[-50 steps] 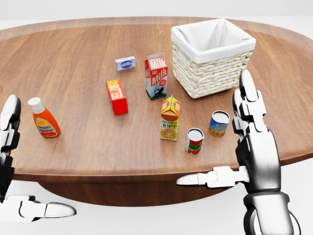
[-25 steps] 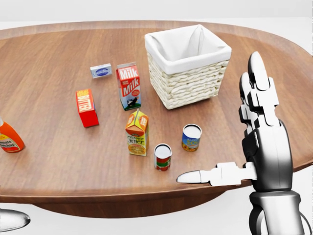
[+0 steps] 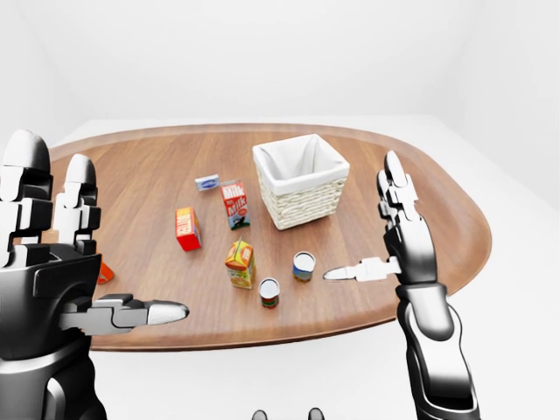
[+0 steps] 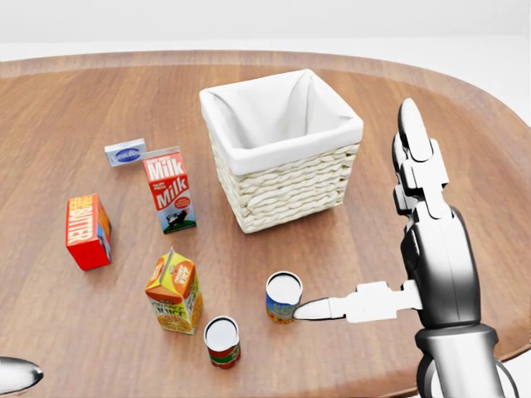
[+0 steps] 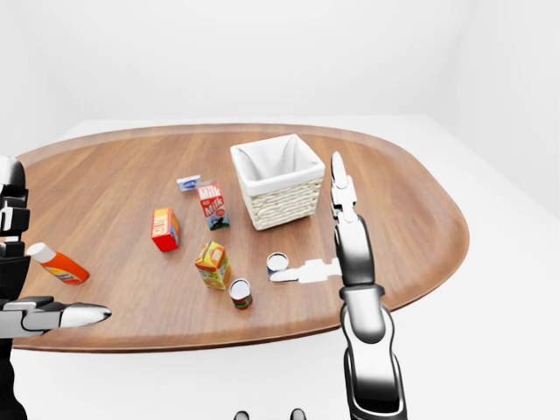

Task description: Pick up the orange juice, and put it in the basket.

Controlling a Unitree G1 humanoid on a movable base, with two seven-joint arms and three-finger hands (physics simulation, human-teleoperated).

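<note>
Heads up: your right hand (image 4: 390, 249) is spread wide and holding nothing, thumb well short of the blue can (image 4: 284, 296). The orange juice (image 4: 174, 292) stands left of it, near the red can (image 4: 222, 341); reaching across could topple either can.

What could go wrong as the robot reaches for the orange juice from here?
1. The right hand is open, its thumb tip well short of the blue can; a sweep toward the juice could topple that can or the red can.
2. The juice stands close to both cans, so the fingers may catch them.
3. The carton could clip the basket rim.
</note>
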